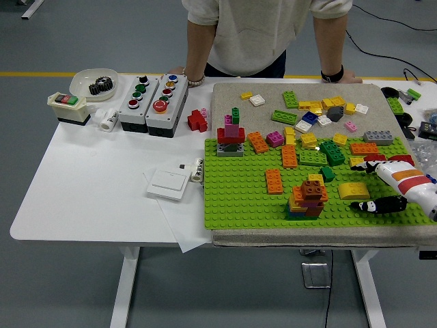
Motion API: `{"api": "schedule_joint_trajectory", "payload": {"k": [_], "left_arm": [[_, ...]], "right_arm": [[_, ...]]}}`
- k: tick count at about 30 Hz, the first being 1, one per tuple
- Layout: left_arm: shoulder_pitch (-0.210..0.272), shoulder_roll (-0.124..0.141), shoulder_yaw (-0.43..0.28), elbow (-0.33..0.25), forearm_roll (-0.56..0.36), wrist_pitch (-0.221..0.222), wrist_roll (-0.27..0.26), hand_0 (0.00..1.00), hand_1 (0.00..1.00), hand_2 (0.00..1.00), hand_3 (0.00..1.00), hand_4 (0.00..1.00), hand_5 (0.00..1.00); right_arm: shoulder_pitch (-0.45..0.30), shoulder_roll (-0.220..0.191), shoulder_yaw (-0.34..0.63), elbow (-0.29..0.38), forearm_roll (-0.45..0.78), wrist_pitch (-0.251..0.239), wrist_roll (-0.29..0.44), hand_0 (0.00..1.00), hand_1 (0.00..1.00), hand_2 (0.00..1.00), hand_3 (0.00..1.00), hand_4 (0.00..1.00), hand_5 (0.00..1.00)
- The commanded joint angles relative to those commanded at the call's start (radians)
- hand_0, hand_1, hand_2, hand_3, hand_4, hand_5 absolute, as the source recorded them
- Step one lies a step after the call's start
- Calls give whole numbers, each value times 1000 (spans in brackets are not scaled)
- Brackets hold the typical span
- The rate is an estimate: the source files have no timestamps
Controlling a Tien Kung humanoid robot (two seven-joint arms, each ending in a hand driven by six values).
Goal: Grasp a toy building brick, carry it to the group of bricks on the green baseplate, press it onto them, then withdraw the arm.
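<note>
The right hand [382, 184] reaches in from the right edge over the green baseplate [246, 198], its fingers spread, a black finger [379, 204] low and another [372, 164] above, holding nothing. Between them, just beside the lower finger, lies a yellow sloped brick [354, 190] on the baseplate; whether the finger touches it cannot be told. The left hand is out of view.

This looks like the grasping step, not yet done: the hand brackets the yellow brick but has not closed. The next move likely calls for bringing the fingers together on the brick, lifting it clear of the studs, then carrying it left to the stacked group of bricks [308, 198], orange and brown on top, which stands near the baseplate's front edge.

Counted: one baseplate, one yellow sloped brick, one stacked group, a second small tower [231, 137] at the baseplate's far left corner. Loose bricks on the grey mat [225, 96] beyond are too many to count surely. On the desk [82, 184] stand two button boxes [153, 100]. A person stands at the far side, both hands resting on the desk's edge.
</note>
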Motion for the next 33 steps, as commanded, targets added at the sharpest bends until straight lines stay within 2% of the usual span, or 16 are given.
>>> {"api": "schedule_joint_trajectory", "payload": {"k": [6,7,13,14,19,20,25,26,31,32,33], "left_arm": [[1,0,-1,0,0,0,1,755,753,727,585,643,666],[0,0,0,0,-1,0,1,756,753,728,585,643,666],[0,0,0,0,-1,-1,1,756,753,728,585,643,666],[0,0,0,0,-1,-1,1,756,754,727,585,643,666],[0,-1,0,-1,0,-2,2,756,754,727,585,643,666],[0,-1,0,-1,0,-2,2,758,754,729,585,643,667],[0,-1,0,-1,-1,-2,2,758,754,729,585,643,667],[0,-1,0,-1,0,-2,2,757,754,729,585,643,667],[0,-1,0,-1,0,-3,2,757,754,729,585,643,667],[0,-1,0,-1,0,-3,2,757,754,728,585,643,666],[0,-1,0,-1,-1,-3,2,757,754,728,585,643,666]], "right_arm": [[3,6,-11,-13,-4,-6,0,681,673,724,788,902,453],[3,6,-12,-15,-4,-9,0,653,660,711,742,879,459],[2,5,-12,-21,-10,-24,3,653,660,711,742,879,459],[2,5,-13,-22,-12,-25,3,579,598,655,662,856,463],[1,5,-17,-27,-19,-33,5,579,598,655,662,856,463],[0,5,-18,-28,-20,-34,6,518,565,594,612,838,460],[0,6,-20,-30,-25,-34,7,518,565,594,612,838,460],[0,5,-22,-30,-26,-34,7,473,531,560,578,823,459],[0,6,-24,-29,-27,-40,11,473,531,560,578,823,459],[0,6,-24,-29,-26,-42,13,422,496,541,565,806,455],[-1,6,-25,-28,-26,-46,15,422,496,541,565,806,455]]}}
